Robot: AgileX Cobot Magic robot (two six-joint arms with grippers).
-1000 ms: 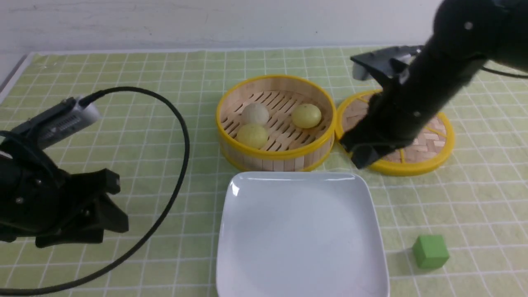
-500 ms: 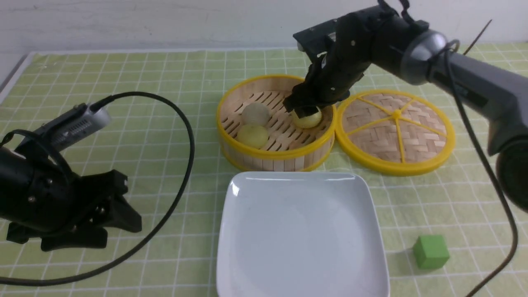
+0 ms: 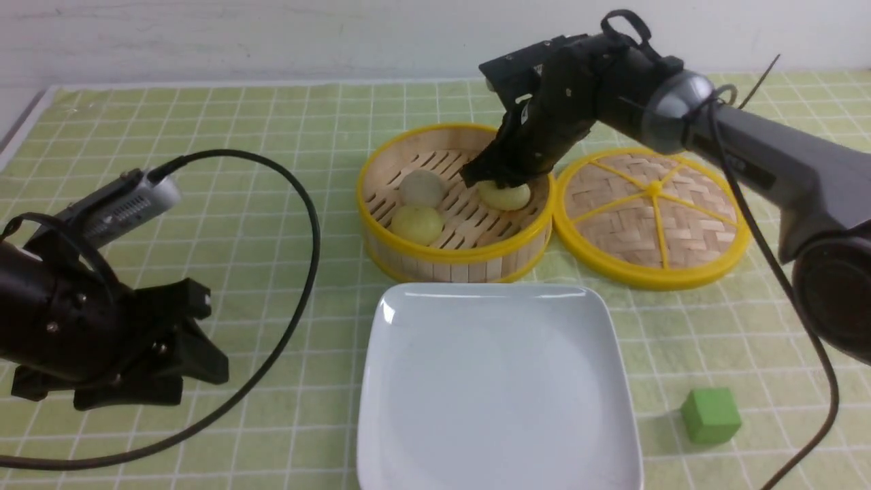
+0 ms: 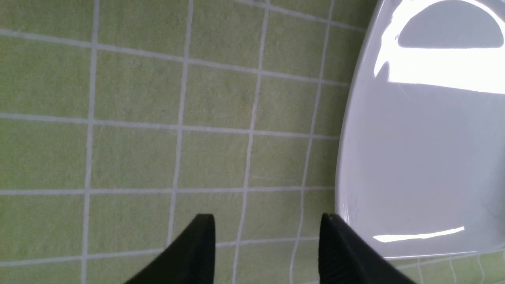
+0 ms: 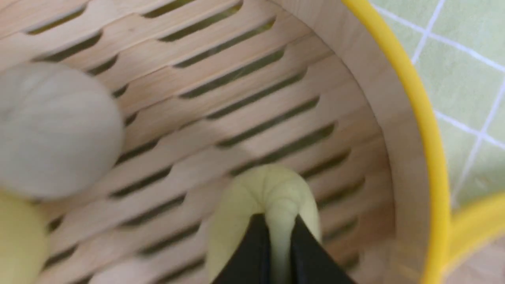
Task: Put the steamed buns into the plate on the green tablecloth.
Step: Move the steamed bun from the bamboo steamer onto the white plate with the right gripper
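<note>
Three steamed buns lie in the bamboo steamer [image 3: 454, 255]: an off-white one [image 3: 422, 187], a pale yellow one [image 3: 416, 223], and a pale yellow one [image 3: 507, 197] at the right. My right gripper [image 3: 500, 180] is shut on that right bun and pinches it [image 5: 272, 193] on the steamer's slats. The off-white bun [image 5: 55, 126] shows beside it. The white square plate [image 3: 497, 388] sits empty on the green tablecloth [image 3: 272, 122] in front of the steamer. My left gripper [image 3: 184, 354] is open and empty, low over the cloth [image 4: 158, 150], just left of the plate's rim [image 4: 343, 157].
The steamer's woven lid [image 3: 653, 214] lies flat right of the steamer. A green cube [image 3: 710, 414] sits at the front right. A black cable [image 3: 299, 204] loops over the cloth at the left.
My right arm swung from over the lid into the steamer, came down on the right yellow bun and closed on it. My left gripper shifted slightly right.
</note>
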